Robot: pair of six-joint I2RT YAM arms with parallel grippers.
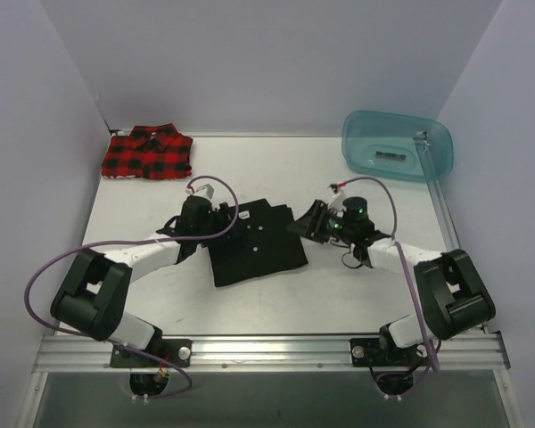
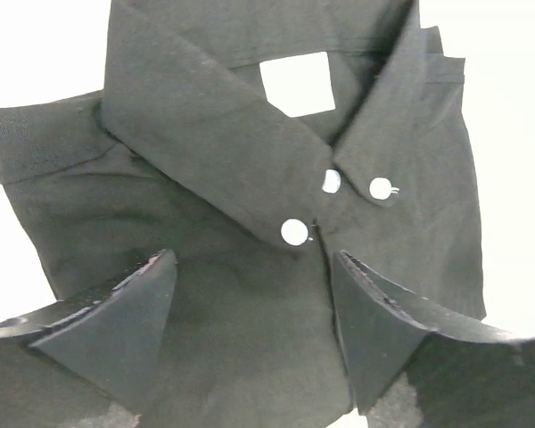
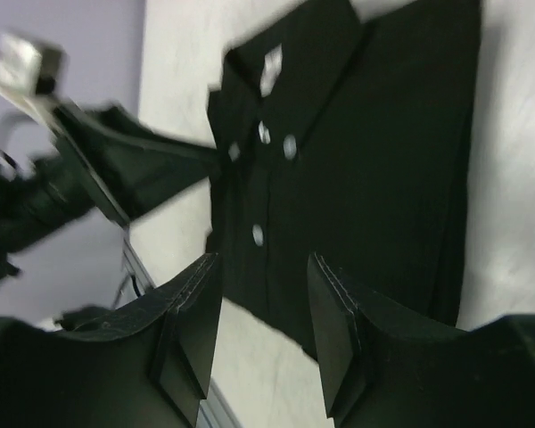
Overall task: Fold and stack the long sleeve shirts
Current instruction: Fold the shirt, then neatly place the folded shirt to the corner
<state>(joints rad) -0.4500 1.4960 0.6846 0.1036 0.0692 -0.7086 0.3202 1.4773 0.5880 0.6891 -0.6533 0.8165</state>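
Observation:
The black shirt (image 1: 254, 242) lies folded in the middle of the table, collar and white buttons up; it also shows in the left wrist view (image 2: 250, 178) and the right wrist view (image 3: 374, 160). My left gripper (image 1: 216, 214) is open just above its collar end (image 2: 254, 267), holding nothing. My right gripper (image 1: 310, 220) is open at the shirt's right edge (image 3: 266, 285), empty. The red-and-black plaid shirt (image 1: 148, 153) lies folded at the back left corner.
A translucent teal plastic tub (image 1: 396, 144) stands at the back right. White walls close the table on the left, back and right. A metal rail (image 1: 267, 348) runs along the near edge.

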